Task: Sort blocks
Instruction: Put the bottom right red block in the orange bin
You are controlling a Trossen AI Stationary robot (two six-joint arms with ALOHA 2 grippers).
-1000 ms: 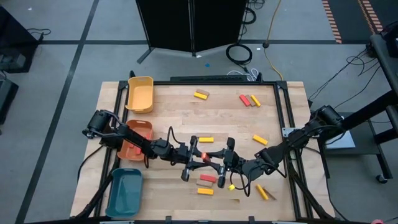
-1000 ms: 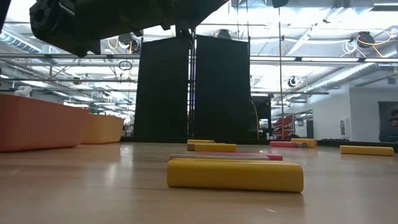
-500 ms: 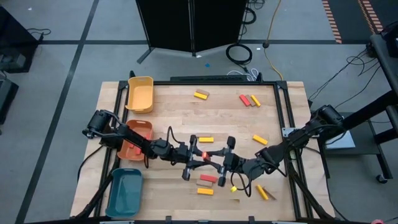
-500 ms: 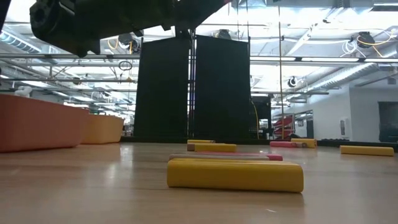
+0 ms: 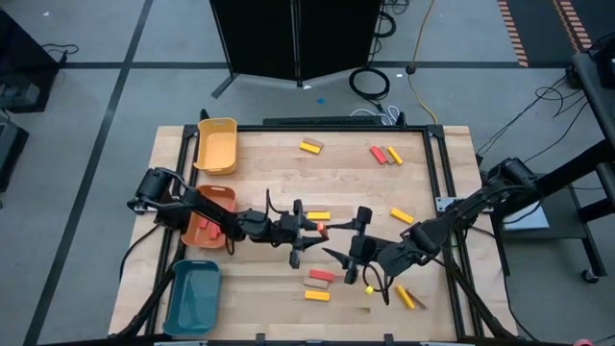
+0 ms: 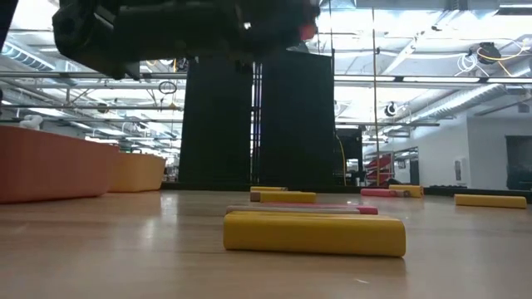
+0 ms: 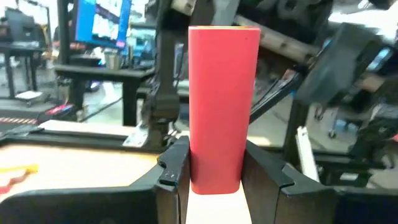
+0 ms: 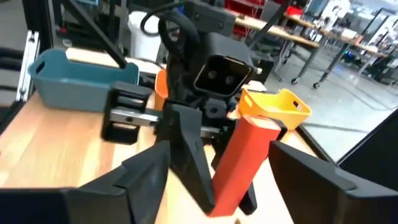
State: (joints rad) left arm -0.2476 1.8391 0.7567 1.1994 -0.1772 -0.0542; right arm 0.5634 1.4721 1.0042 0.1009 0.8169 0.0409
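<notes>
Left tool (image 5: pixel 306 231): over the middle of the bench (image 5: pixel 269 163), closed on a red block (image 7: pixel 222 106); block stood upright between its fingers (image 7: pixel 175 165) in the left wrist view.
Right tool (image 5: pixel 348 258): just beside the left tool, nearer the front edge; fingers (image 8: pixel 146 174) spread apart, nothing between them.
Loose blocks (image 5: pixel 318 276): red and yellow bars near the front edge, more along the back edge (image 5: pixel 310 146) and toward the right edge (image 5: pixel 402 216).
Low view: yellow block (image 6: pixel 314 232) lay flat nearest the camera, a red-topped one probably just behind.
Trays: yellow tray (image 5: pixel 216 144) at back left corner, orange tray (image 5: pixel 209 216) on left edge, teal tray (image 5: pixel 191 296) at front left corner.
</notes>
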